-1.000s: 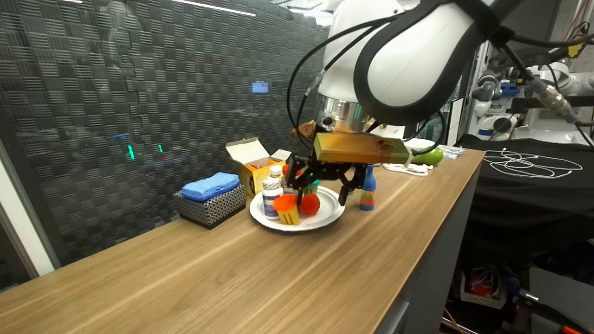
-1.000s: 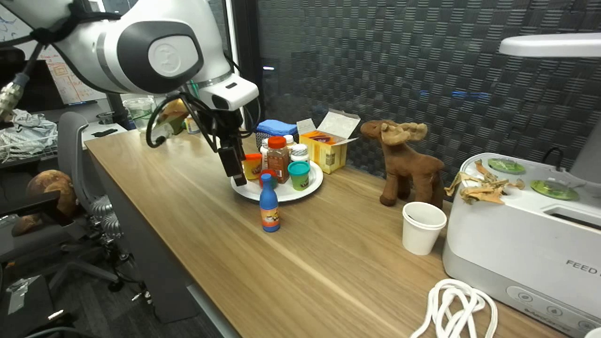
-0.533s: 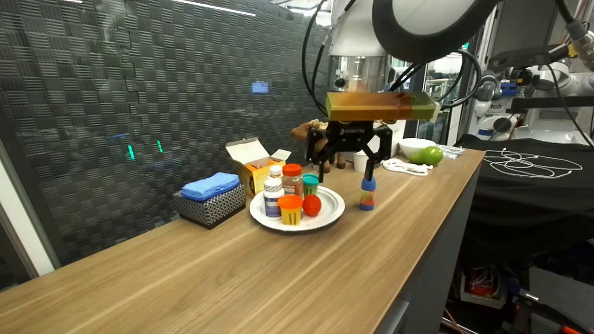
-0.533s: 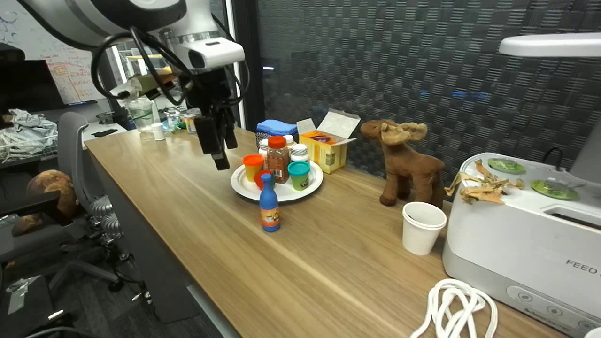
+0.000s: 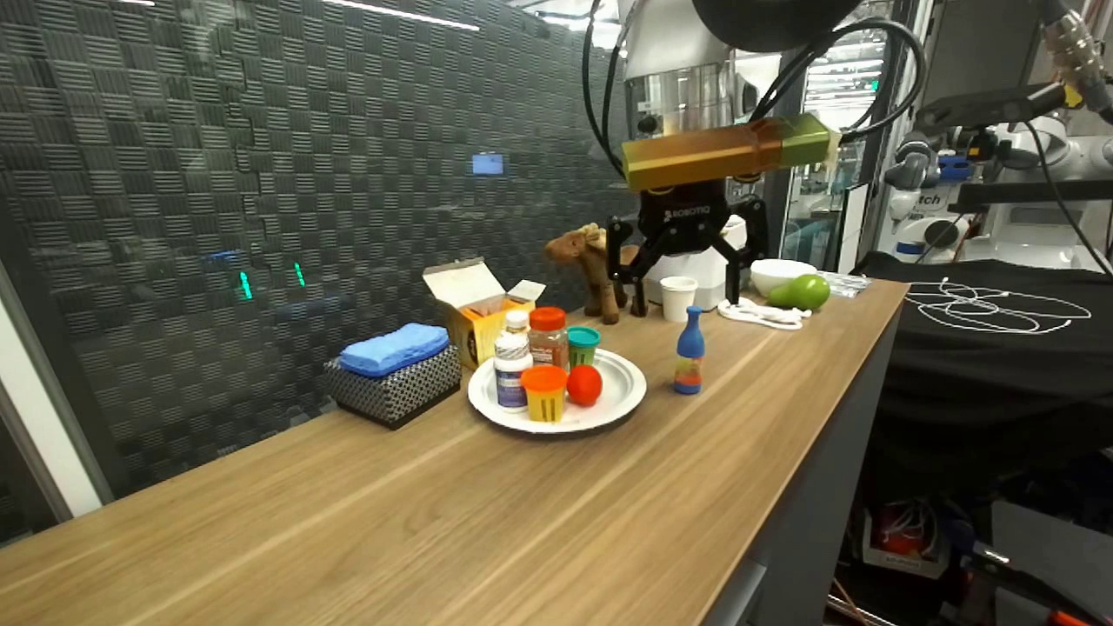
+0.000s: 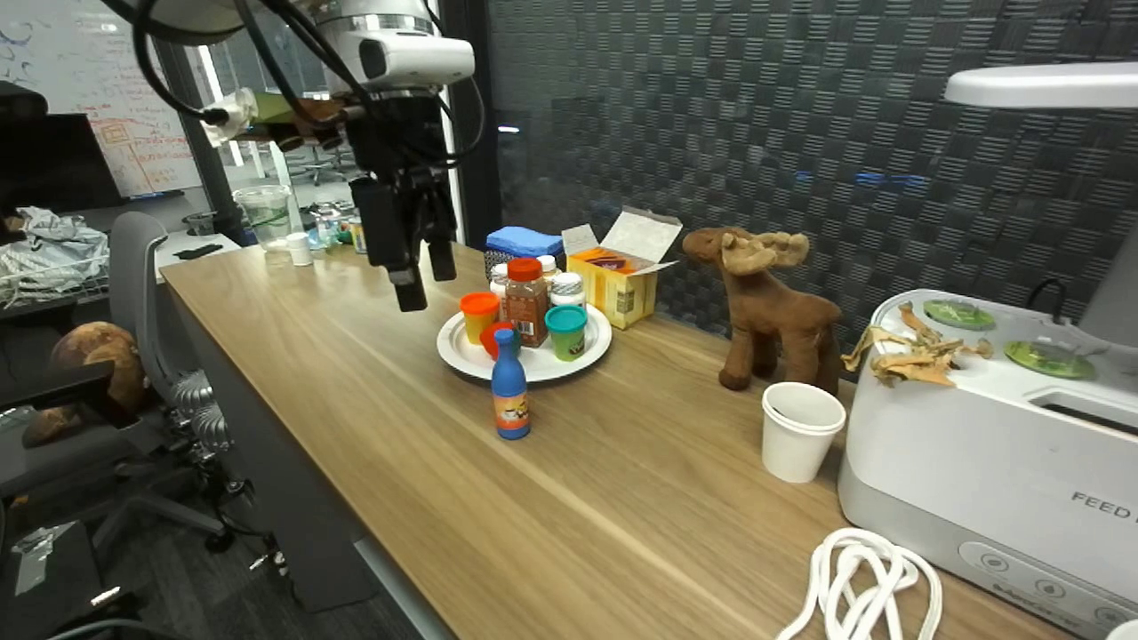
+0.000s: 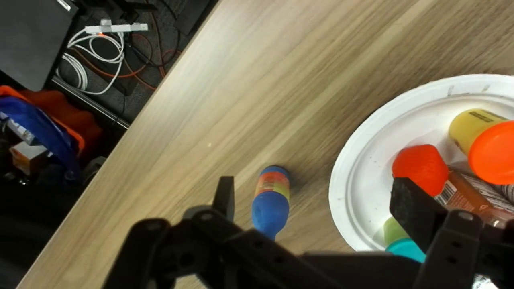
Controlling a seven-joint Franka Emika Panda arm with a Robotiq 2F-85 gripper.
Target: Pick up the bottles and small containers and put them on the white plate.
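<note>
My gripper [image 5: 686, 306] is open and empty, raised above the table; it also shows in an exterior view [image 6: 428, 292]. In the wrist view, its fingers [image 7: 313, 184] are wide apart. The blue bottle [image 5: 689, 352] stands upright on the table beside the plate, below the gripper; it shows in the wrist view [image 7: 271, 200]. The white plate [image 7: 353, 180] holds a yellow tub with orange lid [image 5: 544, 400], a red rounded thing [image 5: 584, 384], a green tub with teal lid [image 6: 566, 338], a red-lidded jar [image 6: 526, 311] and white bottles [image 5: 511, 374]. One finger partly covers the red thing in the wrist view.
An open yellow box [image 6: 622, 284] and a patterned box with blue cloth [image 5: 396, 382] stand behind the plate. A brown toy moose [image 6: 769, 311], white cups [image 6: 800, 436], white cord [image 6: 862, 578] and white appliance [image 6: 978, 462] are farther along. Green fruit [image 5: 804, 291] lies beyond.
My gripper has risen off the plate, with the red thing left there, and moved right in an exterior view, above the blue bottle. The orange-lidded tub, slightly tilted before, stands upright.
</note>
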